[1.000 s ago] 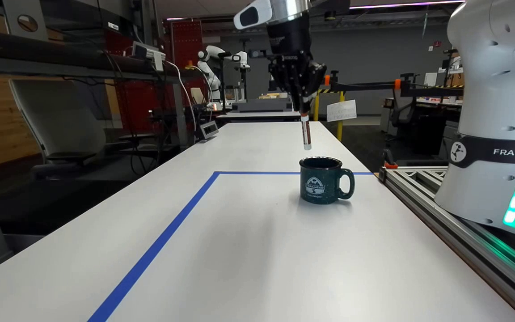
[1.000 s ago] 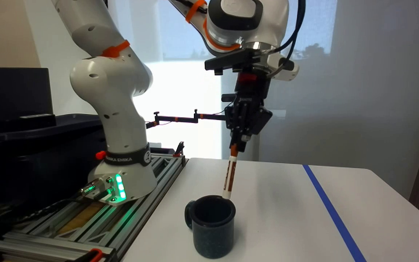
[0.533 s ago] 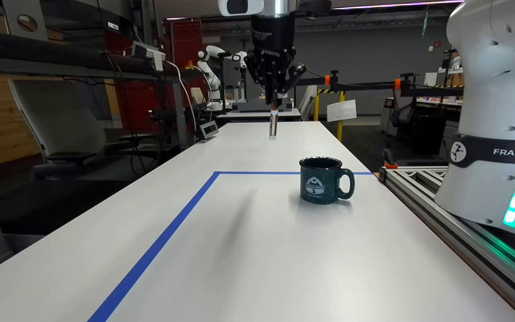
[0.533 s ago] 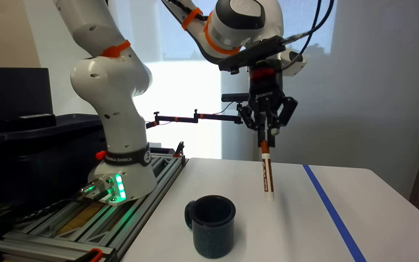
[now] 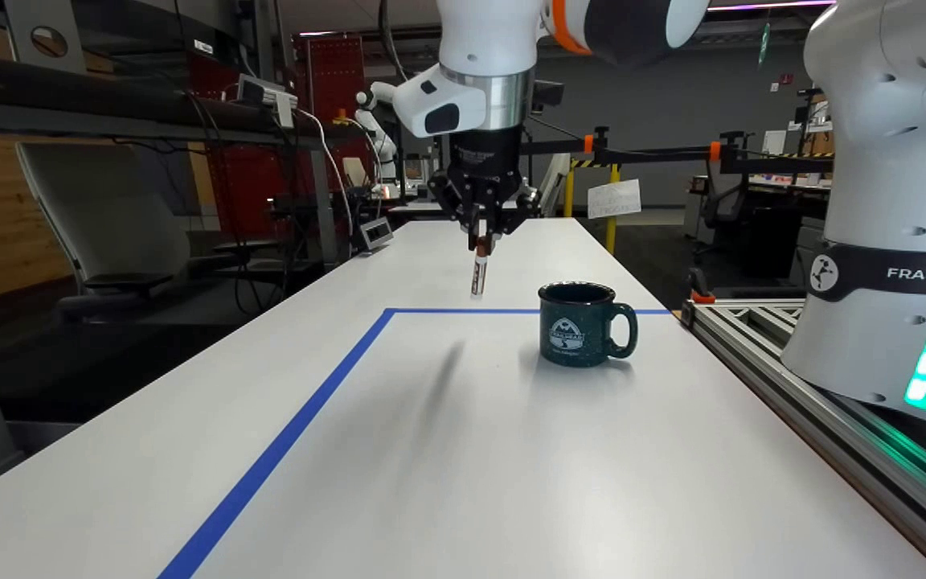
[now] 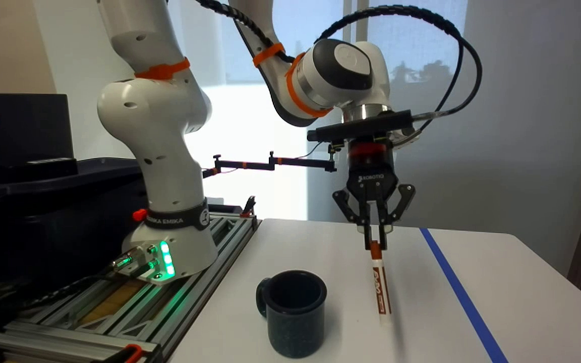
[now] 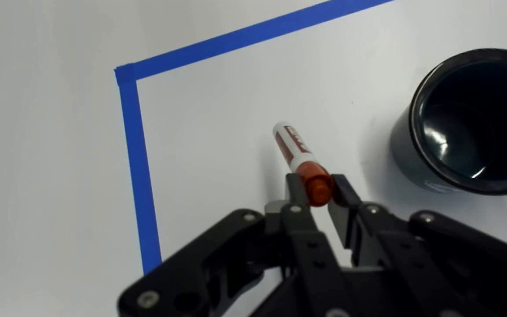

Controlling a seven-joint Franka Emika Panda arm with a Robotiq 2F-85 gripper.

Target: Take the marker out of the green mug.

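Marker (image 6: 380, 283), slim white-and-rust plastic, just lowered; your near-closed jaws pinch its cap (image 7: 313, 171), round dark-green ceramic mug (image 5: 579, 328) beside them: extraction looks done.

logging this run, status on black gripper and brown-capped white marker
Gripper shut on marker. Marker held above white table, out of glossy dark green mug. Mug apart, likely no obstacle.

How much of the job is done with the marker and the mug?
Done: the marker looks out of the mug, off to its side.
In hand: the gripper holds the marker by its orange cap, with the white end pointing down.
Left: probably just putting it on the table and letting go, because it seems to hang above it.
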